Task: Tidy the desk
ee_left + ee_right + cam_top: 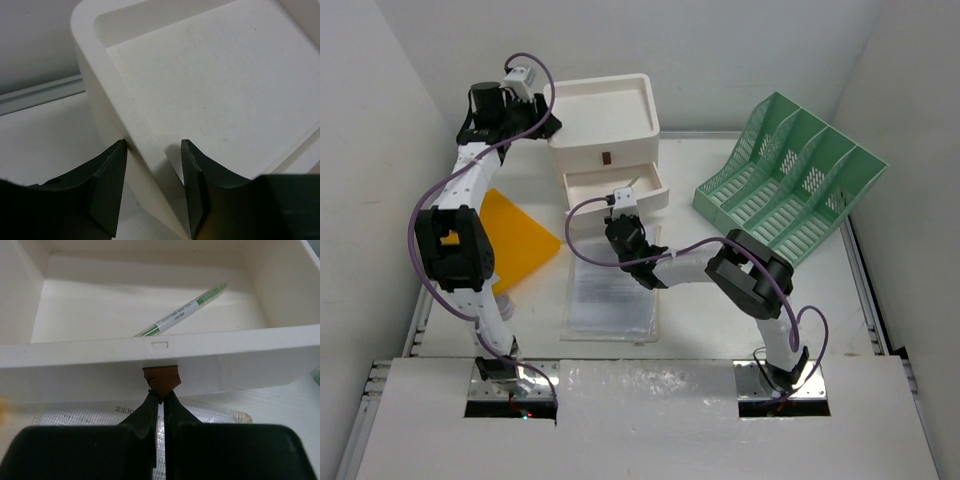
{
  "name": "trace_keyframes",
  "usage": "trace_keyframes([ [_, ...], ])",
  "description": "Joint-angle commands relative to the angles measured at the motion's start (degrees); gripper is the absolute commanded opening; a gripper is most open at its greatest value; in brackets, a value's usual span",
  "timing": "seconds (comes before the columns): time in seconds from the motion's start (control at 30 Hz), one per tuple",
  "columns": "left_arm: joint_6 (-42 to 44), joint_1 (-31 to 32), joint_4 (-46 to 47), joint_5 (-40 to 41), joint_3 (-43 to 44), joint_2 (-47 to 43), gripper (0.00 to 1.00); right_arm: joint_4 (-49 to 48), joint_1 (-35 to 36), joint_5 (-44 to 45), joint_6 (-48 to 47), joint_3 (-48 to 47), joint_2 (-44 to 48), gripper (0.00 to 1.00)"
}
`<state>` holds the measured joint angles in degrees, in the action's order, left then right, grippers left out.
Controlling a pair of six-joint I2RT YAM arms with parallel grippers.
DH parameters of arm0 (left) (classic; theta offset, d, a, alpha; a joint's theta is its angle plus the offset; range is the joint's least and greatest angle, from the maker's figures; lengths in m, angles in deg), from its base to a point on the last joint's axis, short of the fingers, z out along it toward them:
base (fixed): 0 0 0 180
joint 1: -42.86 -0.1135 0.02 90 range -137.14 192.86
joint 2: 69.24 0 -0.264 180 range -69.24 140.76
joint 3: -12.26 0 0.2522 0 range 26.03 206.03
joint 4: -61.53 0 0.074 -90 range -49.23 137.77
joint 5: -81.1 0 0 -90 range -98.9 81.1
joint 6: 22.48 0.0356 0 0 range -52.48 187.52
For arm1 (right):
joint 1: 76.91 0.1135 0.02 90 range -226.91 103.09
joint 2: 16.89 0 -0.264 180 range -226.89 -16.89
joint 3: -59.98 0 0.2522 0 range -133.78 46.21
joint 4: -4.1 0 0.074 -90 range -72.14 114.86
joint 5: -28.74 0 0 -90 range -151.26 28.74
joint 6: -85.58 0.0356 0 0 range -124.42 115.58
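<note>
Worktop (705, 320), white and railed along its sides, spreads beneath everything you see, from the arm bases at the near edge to the far wall. At its far middle stands a white drawer box (605, 120) with one drawer (617, 185) pulled out toward the arms. Your right tool (160, 397) is pinched closed on the small brown tab (161, 380) at the middle of that drawer's front panel, fingers pressed together with only the tab between them. Inside the drawer a green-and-clear pen (182, 315) with a white label lies on a diagonal. Your left tool (152, 150) sits at the box's left side, its dark fingers (107, 185) parted with the left wall of the shallow top tray between them, one finger outside and one inside. You cannot tell from the wrist view whether the pads press that wall. A green mesh file rack (790, 185) stands at the far right, well apart from the box. An orange sheet (515, 235) lies flat to the left, partly under the left arm. Between the two arms, just in front of the open drawer, lies a clear sleeve (612, 290) holding a printed page.
</note>
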<state>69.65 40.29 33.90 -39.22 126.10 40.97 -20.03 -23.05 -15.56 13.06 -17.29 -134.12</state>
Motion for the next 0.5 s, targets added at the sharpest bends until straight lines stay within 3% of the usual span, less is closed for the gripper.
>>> trace_keyframes([
  [0.0,-1.6,2.04,-8.28,-12.04,-1.02,1.49,0.0,-16.34,-0.52,-8.77,-1.04,-6.81,-0.19,0.0],
  [0.47,-1.69,2.04,-7.93,-12.21,-1.46,1.14,0.0,-16.95,0.62,-20.02,-0.07,-4.44,-0.54,0.0],
])
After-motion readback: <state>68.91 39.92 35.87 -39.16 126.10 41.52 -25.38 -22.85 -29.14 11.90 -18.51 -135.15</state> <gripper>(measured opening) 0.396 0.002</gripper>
